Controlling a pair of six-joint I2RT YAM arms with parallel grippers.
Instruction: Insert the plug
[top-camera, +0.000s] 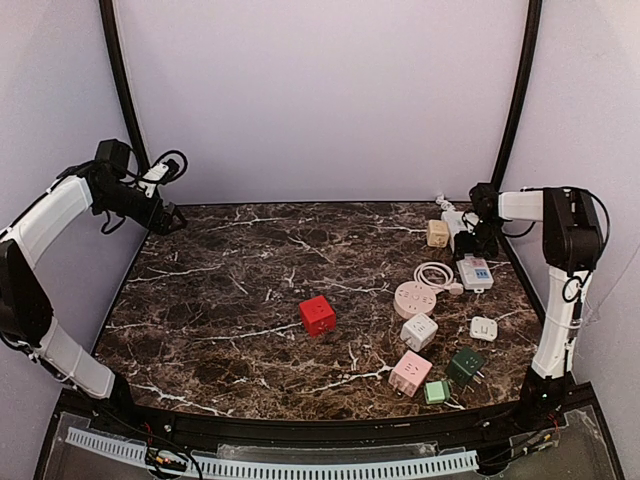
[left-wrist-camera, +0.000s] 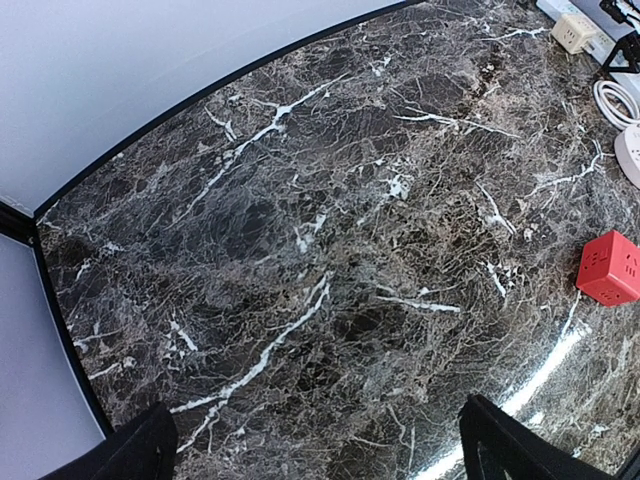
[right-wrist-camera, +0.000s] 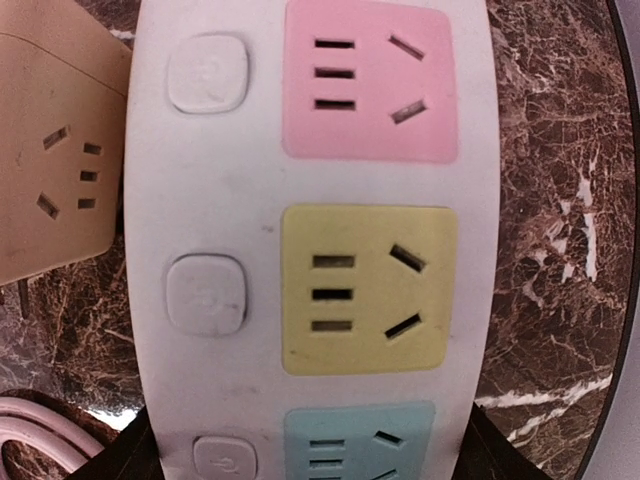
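A white power strip (top-camera: 474, 268) with pink (right-wrist-camera: 367, 80), yellow (right-wrist-camera: 368, 290) and blue (right-wrist-camera: 360, 440) sockets lies at the back right of the marble table. My right gripper (top-camera: 483, 236) grips it, with one finger on each side of the strip (right-wrist-camera: 200, 190); its midpoint (right-wrist-camera: 310, 455) is over the blue socket. No plug sits in these three sockets. A white coiled cable (top-camera: 435, 273) lies beside the strip. My left gripper (top-camera: 171, 219) is open and empty, raised at the far left; it sees mostly bare marble (left-wrist-camera: 315, 440).
A beige socket cube (top-camera: 437, 233) touches the strip's left side and also shows in the right wrist view (right-wrist-camera: 50, 190). Near the right front are a round pink socket (top-camera: 414, 298), a white cube (top-camera: 419, 331), a pink cube (top-camera: 410, 373) and green adapters (top-camera: 465, 365); a red cube (top-camera: 317, 315) is near the middle of the table.
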